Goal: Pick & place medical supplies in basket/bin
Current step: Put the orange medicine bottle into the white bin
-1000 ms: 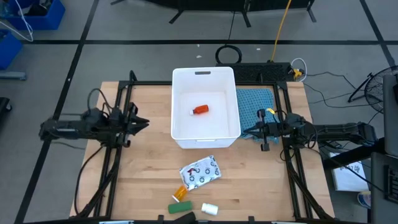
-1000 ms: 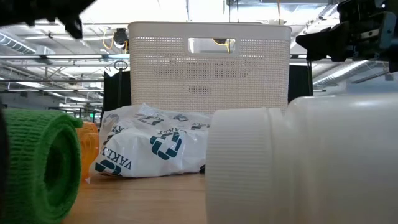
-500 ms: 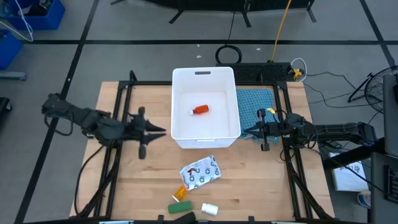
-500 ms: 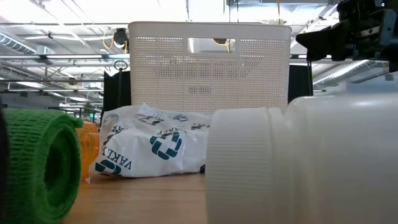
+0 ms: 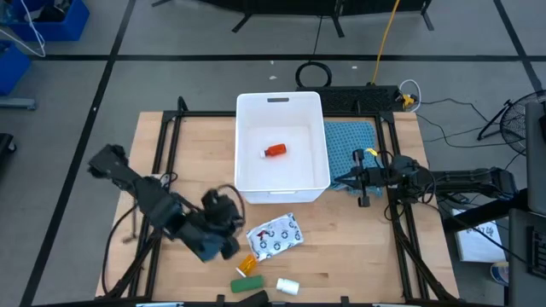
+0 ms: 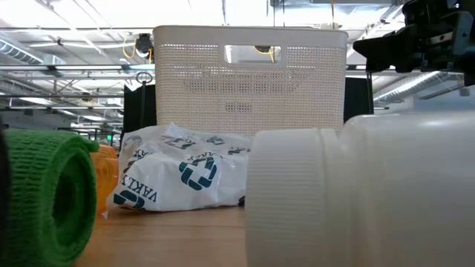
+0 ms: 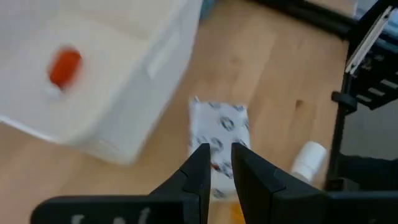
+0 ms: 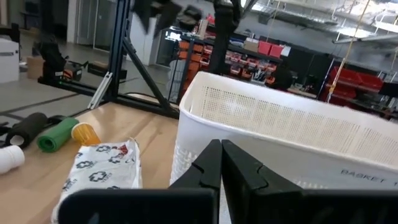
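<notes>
The white bin (image 5: 281, 183) stands mid-table with a small red bottle (image 5: 274, 151) lying on its floor. Just in front of the bin, a white printed pouch (image 5: 275, 236) lies flat on the wood. Closer to the near edge lie an orange bottle (image 5: 246, 265), a green roll (image 5: 247, 284), a white bottle (image 5: 287, 286) and a dark block (image 5: 258, 297). My left gripper (image 7: 221, 160) hovers left of the pouch, slanting down at it, a narrow gap between its fingers and nothing in them. My right gripper (image 8: 221, 149) waits shut at the bin's right side.
A teal cloth (image 5: 351, 141) lies right of the bin, beneath my right arm. Black frame rails (image 5: 162, 149) run along both sides of the table. Bare wood (image 5: 358, 247) lies right of the pouch. In the low view the white bottle (image 6: 356, 193) fills the foreground.
My left gripper has swung from the table's left side, beside the bin, toward the near edge and the pouch. It has tipped from about level to slanting down. Its finger gap looks unchanged. The supplies and my right arm have kept still.
</notes>
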